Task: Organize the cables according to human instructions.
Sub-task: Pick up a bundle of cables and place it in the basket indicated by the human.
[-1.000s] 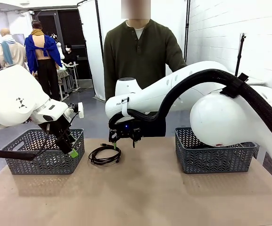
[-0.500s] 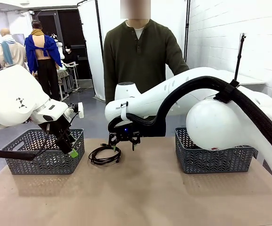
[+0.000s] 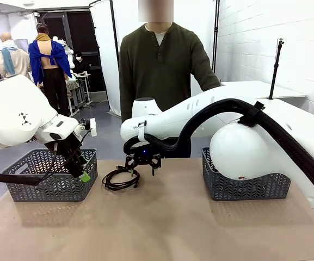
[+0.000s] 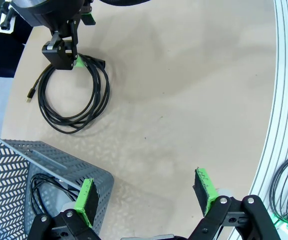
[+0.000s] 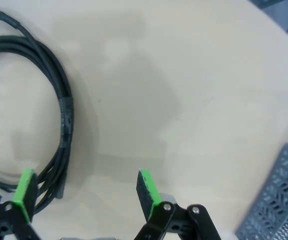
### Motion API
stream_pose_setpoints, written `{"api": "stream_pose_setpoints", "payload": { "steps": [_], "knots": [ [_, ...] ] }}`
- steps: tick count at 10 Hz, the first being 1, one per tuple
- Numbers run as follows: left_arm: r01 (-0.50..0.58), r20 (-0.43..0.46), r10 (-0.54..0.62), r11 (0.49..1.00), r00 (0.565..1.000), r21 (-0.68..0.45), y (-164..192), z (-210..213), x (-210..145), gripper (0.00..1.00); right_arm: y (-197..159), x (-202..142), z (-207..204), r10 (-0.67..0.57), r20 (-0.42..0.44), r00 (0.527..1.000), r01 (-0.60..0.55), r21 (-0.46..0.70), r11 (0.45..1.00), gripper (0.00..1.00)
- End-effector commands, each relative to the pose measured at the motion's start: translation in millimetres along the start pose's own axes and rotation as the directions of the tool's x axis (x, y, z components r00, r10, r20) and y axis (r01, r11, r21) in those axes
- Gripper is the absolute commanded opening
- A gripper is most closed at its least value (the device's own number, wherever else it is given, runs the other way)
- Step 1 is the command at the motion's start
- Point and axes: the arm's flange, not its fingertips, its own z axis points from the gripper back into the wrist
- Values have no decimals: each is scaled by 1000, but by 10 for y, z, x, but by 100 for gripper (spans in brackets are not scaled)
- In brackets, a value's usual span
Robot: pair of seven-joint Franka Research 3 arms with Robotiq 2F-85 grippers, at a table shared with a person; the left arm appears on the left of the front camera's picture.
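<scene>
The coil (image 3: 121, 180) lies flat on the counter (image 3: 162, 228) between the two baskets, with your right end effector (image 3: 142, 167) open just above its far edge. Expect it to be light and floppy, so pinch several strands together at the rim or loops will spill. Your left end effector (image 3: 83, 175) hangs open by the left basket (image 3: 48, 185), where another cable (image 4: 49, 187) shows only partly through the mesh.

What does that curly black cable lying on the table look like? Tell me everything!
The coiled cable is thin, black and rubbery-looking, wound into a loose round ring of several loops, with a small plug end sticking out. It lies flat on the tan table, between the two grey baskets. The right pincer, open, hovers over its edge.
</scene>
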Motion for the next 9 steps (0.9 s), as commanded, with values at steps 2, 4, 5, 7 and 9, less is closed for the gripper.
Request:
{"api": "stream_pose_setpoints", "payload": {
  "steps": [2, 4, 5, 7, 9],
  "knots": [
    [1, -1, -1, 1000, 1000, 4, 3, 13, 14, 100, 148, 155, -44, -25, -11, 1000, 24, -33, 999, 100],
    [1, -1, -1, 1000, 1000, 4, 3, 13, 14, 100, 168, 174, -85, -26, -10, 1000, 26, -46, 999, 100],
    [1, -1, -1, 1000, 1000, 4, 3, 13, 14, 100, 177, 175, -104, -24, -11, 1000, 24, -55, 998, 100],
    [1, -1, -1, 1000, 1000, 4, 3, 13, 14, 100, 172, 178, -144, -30, -18, 999, 29, -70, 997, 100],
    [1, -1, -1, 1000, 1000, 4, 3, 13, 14, 100, 167, 188, -176, -32, -27, 999, 30, -82, 996, 100]
  ]
}}
